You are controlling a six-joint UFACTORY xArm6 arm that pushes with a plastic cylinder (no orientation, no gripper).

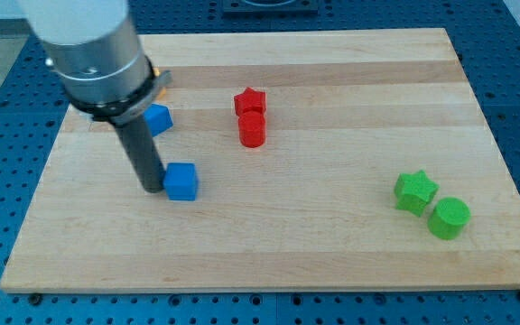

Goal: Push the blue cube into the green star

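You had the rod's tip [153, 188] planted at left-centre of the frame, touching or just beside the left face of the blue cube [181, 181] — the side away from the target, which is presumably why it sat there: a push from that face sends the cube toward the frame's right. The tool was a bare rod with nothing to spread or pinch; it only leaned against the block. The green star [415, 191] lay well apart at lower right, with a green cylinder [449, 218] just beside it, lower and further right. A second blue block [157, 119] sat half hidden behind the rod in the upper left, its shape unclear. The red star [250, 101] and red cylinder [253, 129] stood touching at upper centre — above the likely path, so a straight shove looked unobstructed across the wooden board [332, 262].
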